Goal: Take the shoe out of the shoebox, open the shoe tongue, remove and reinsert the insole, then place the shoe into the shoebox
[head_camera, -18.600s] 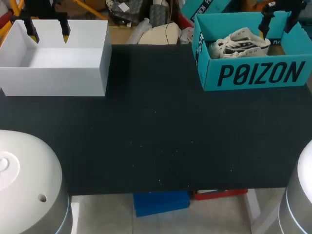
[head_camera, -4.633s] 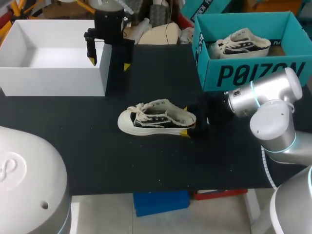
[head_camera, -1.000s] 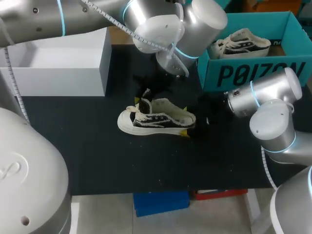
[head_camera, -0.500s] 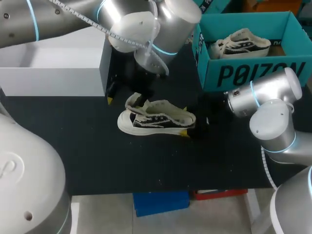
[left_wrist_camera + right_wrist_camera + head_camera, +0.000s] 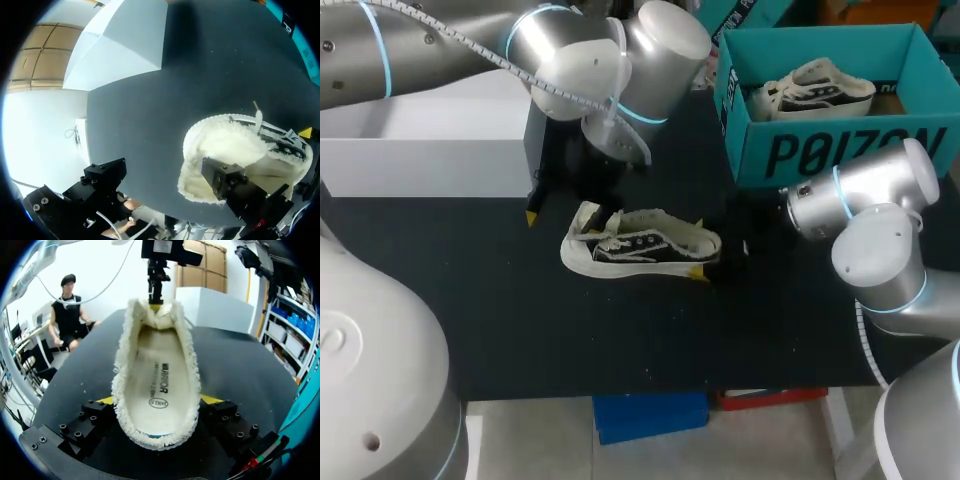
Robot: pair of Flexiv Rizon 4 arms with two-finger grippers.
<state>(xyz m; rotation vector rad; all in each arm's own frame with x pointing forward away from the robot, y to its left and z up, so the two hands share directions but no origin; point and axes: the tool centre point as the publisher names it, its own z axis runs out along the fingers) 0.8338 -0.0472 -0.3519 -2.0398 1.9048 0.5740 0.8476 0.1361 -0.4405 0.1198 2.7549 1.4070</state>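
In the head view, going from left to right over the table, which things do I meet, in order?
White box → shoe lying on the table → right hand at its heel → teal shoebox with a second shoe inside.

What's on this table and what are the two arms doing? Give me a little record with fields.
Table: black top
Shoe: upright at mid-table, tongue lifted open
Insole: inside the shoe
Left jaws: open, one finger against the tongue
Right jaws: shut on the shoe's heel
Blue box: holds a second shoe
White box: back left of the table
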